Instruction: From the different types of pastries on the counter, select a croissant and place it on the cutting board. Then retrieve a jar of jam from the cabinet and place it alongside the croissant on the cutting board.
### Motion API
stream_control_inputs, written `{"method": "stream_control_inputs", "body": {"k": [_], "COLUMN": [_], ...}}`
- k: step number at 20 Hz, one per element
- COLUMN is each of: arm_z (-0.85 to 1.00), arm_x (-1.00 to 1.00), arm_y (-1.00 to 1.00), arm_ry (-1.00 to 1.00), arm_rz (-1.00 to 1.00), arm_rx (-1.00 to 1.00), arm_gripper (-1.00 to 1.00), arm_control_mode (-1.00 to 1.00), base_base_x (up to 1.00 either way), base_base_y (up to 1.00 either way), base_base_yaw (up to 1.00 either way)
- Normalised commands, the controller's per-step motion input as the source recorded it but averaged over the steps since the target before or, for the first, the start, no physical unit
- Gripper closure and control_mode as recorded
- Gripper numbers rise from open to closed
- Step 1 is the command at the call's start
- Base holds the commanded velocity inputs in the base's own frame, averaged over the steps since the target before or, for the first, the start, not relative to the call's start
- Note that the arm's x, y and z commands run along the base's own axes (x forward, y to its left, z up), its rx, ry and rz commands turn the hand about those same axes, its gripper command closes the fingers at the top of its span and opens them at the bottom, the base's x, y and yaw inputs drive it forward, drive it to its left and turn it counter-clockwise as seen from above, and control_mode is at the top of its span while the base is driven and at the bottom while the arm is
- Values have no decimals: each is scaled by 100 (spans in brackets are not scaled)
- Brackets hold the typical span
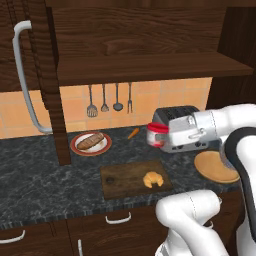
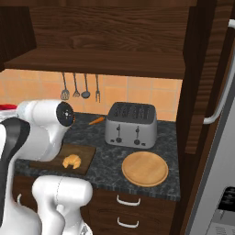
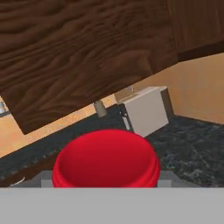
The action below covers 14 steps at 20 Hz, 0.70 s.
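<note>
**Jam jar held in the air, croissant on the board**

The jar of jam [image 1: 157,135] hangs above the table, in front of the toaster's [image 1: 176,126] left end, pinched in the gripper [image 1: 161,135] with its red lid, pale band and red lower part showing. In the hand view the jar's red lid [image 3: 106,159] sits right at the gripper. No writing can be read on its band or on anything else here.

The croissant [image 1: 153,179] lies on the right part of the cutting board [image 1: 120,181], down and to the left of the toaster; the board rests near the table's front edge. A dark round spot marks the board's left side. Left of the toaster a thin orange stick [image 1: 133,133] lies by the wall, and further left a longer brown roll [image 1: 90,141] sits on a red-rimmed plate [image 1: 75,146]. A round light-wood disc [image 2: 145,168] lies in front of the toaster.

The table [image 1: 30,175] is dark marbled stone, with dark wood drawers and white handles [image 1: 118,217] below. Behind the toaster the wall is orange tile, hung with utensils [image 1: 104,100]. Above runs the cabinet [image 1: 140,65] shelf in dark wood, its open door bearing a long curved grey handle [image 1: 22,75].
</note>
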Motion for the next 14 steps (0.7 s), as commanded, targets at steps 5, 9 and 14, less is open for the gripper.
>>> {"method": "stream_control_inputs", "body": {"k": [5, 9, 14], "arm_z": [-100, -100, -100], "arm_x": [0, -5, -20], "arm_y": [28, 28, 50], "arm_ry": [-29, -35, -31], "arm_rz": [7, 5, 1], "arm_rx": [35, 23, 3], "arm_gripper": [100, 100, 100], "arm_control_mode": [-100, -100, -100], "base_base_x": [0, 0, 0], "base_base_y": [0, 0, 0], "base_base_yaw": [0, 0, 0]}}
